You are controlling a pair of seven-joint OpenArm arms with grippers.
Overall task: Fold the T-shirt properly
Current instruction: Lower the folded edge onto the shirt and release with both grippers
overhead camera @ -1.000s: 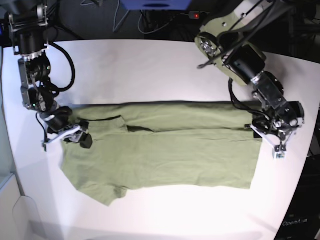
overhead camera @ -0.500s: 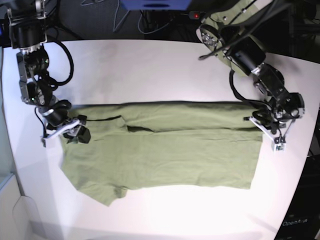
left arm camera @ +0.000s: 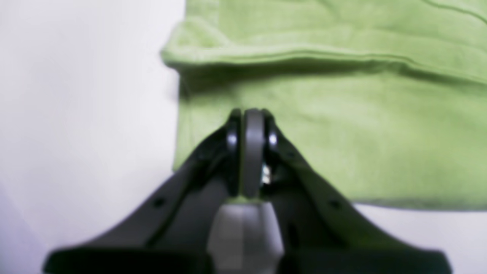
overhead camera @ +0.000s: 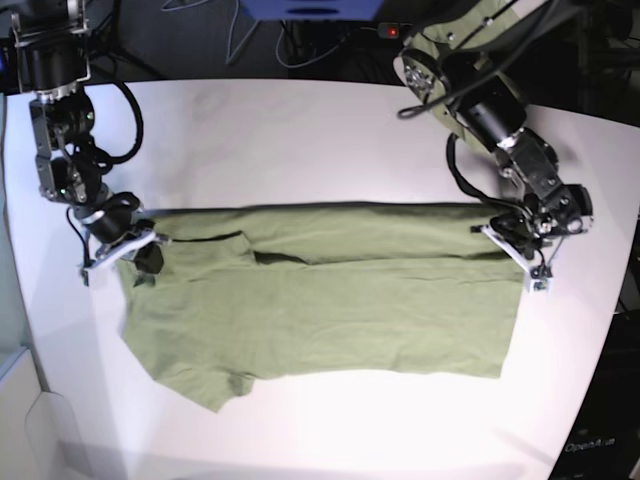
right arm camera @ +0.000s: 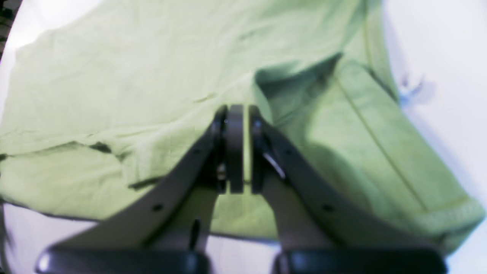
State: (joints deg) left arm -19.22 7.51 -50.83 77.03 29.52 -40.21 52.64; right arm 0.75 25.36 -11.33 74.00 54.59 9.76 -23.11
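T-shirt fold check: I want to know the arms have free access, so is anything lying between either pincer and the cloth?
Nothing visible does. The left pincer and the right pincer both sit at edges of the plain olive-green T-shirt, with only bare white table around it.

Both arms are black-jointed with looping black cables, the left arm (overhead camera: 480, 100) partly shelled in olive-green, each ending in a pincer of dark wedge-shaped fingers (left arm camera: 304, 179) with grey pads and small screw holes.
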